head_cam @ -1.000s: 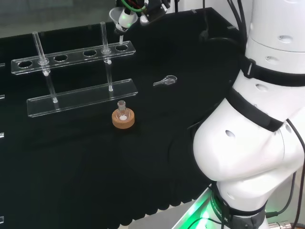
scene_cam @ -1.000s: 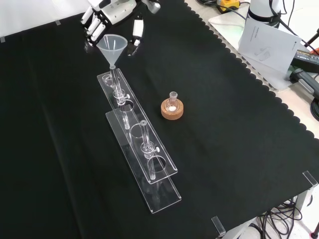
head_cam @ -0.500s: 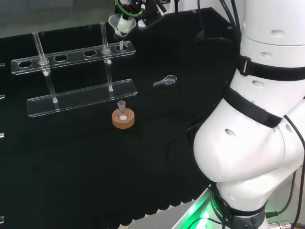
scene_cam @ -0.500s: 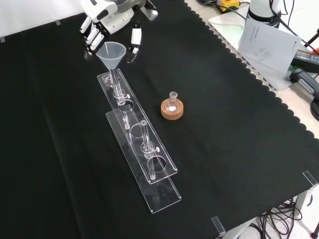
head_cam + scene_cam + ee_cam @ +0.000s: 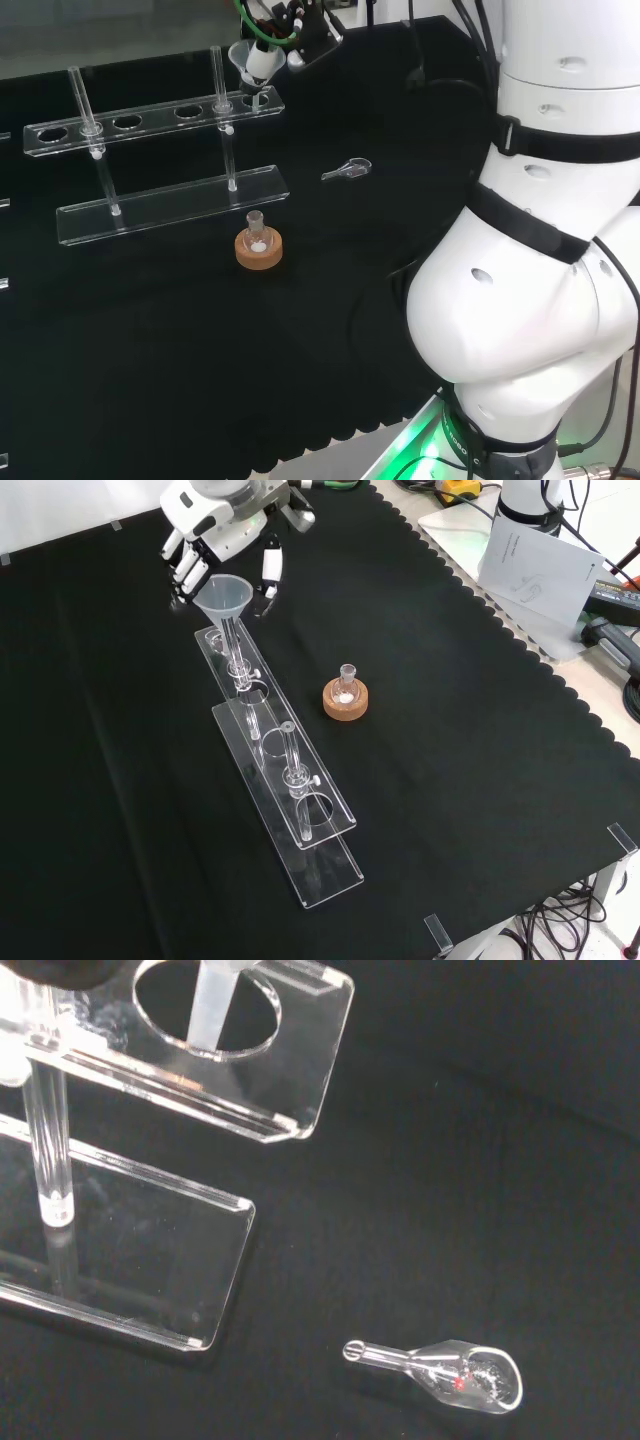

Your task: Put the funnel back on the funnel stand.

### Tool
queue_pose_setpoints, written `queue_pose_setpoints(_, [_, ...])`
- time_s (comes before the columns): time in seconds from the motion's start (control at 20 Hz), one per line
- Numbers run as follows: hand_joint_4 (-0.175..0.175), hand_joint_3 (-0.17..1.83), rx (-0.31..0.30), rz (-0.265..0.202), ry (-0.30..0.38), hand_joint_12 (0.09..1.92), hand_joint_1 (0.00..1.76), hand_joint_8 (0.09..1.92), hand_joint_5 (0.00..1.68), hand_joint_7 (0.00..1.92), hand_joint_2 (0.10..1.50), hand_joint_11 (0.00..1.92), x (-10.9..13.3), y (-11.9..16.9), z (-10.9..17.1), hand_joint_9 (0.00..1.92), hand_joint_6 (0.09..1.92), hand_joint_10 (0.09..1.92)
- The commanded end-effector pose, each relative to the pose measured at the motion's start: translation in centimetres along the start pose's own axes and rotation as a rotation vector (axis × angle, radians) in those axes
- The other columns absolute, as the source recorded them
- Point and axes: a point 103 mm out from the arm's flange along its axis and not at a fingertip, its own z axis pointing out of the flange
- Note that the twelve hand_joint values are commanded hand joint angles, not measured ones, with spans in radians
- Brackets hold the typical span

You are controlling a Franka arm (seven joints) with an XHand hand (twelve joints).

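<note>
Front view puts the funnel upright at the far end of the clear funnel stand, cone up and stem pointing straight down through the end hole of the stand's upper plate. In the wrist view the funnel's pale stem passes through that round hole, its tip reaching the rim on the near side. Whether the cone has settled onto the plate cannot be told; it appears to sit a little above it.

The hand is just behind and above the cone in the front view, with fingers curled down on one side of the rim and the thumb on the other, so it looks to be pinching the funnel at the cone. The long axis of the funnel runs vertically, in line with the hole, so what remains is probably a short straight descent and then a release.

Beside the stand, a cork ring carries a small flask, well apart from the funnel. A small glass scoop lies on the black cloth near the stand's end.
</note>
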Motion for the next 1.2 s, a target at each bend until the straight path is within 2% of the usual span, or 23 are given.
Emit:
queue_pose_setpoints(0.05, [-0.029,0.44,0.018,-0.009,0.012,1.28,0.65,0.67,0.56,0.55,0.82,0.49,0.4,0.7,0.9,0.89,0.19,0.49])
queue_pose_setpoints(0.15, [-0.032,0.43,0.032,-0.015,0.015,1.28,0.65,0.69,0.52,0.47,0.81,0.48,0.5,0.8,1.0,0.82,0.17,0.51])
queue_pose_setpoints(0.3, [-0.027,0.40,0.091,-0.020,0.028,1.32,0.61,0.68,0.37,0.25,0.76,0.40,0.6,0.9,1.2,0.59,0.09,0.57])
queue_pose_setpoints(0.45, [-0.013,0.35,0.095,-0.029,0.026,1.38,0.55,0.64,0.21,0.06,0.72,0.28,1.0,0.5,1.2,0.36,0.09,0.64])
queue_pose_setpoints(0.6, [-0.005,0.31,0.110,-0.033,0.032,1.40,0.52,0.55,0.13,0.01,0.70,0.22,1.4,-0.2,1.0,0.25,0.09,0.68])
queue_pose_setpoints(0.75, [0.002,0.28,0.078,-0.021,0.031,1.42,0.51,0.39,0.08,0.00,0.70,0.17,1.4,-1.4,0.6,0.17,0.09,0.71])
queue_pose_setpoints(0.85, [0.004,0.27,0.056,-0.011,0.039,1.42,0.51,0.35,0.07,0.00,0.70,0.16,1.1,-2.3,0.1,0.15,0.09,0.72])
queue_pose_setpoints(1.05, [0.000,0.26,-0.010,0.017,0.072,1.43,0.51,0.38,0.07,0.00,0.70,0.14,0.0,-5.3,-1.0,0.15,0.09,0.74])
queue_pose_setpoints(1.2, [-0.003,0.25,-0.038,0.038,0.086,1.43,0.51,0.43,0.09,0.00,0.71,0.15,-0.5,-7.4,-1.7,0.17,0.09,0.74])
